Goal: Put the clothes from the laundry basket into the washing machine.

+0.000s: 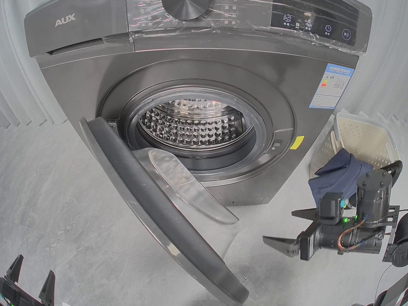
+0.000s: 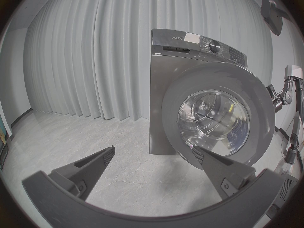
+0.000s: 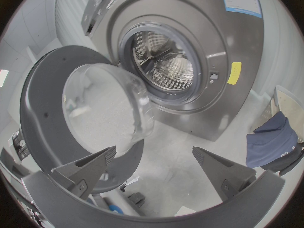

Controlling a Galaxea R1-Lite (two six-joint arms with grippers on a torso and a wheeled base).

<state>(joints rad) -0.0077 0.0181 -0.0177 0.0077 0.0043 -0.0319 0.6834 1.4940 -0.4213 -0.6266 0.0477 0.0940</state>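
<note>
Clothes (image 1: 340,177) overhang the laundry basket (image 1: 369,137) on grey tiled floor (image 1: 51,192); left pincer (image 2: 152,148) and right pincer (image 1: 279,226) gape wide.

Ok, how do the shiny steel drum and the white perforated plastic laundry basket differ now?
The shiny steel drum shows no clothes in its visible part; the white perforated plastic laundry basket has a navy garment draped over its rim. The drum is round and metallic; the basket is pale with straighter walls. Both are open, with patterned walls.
</note>
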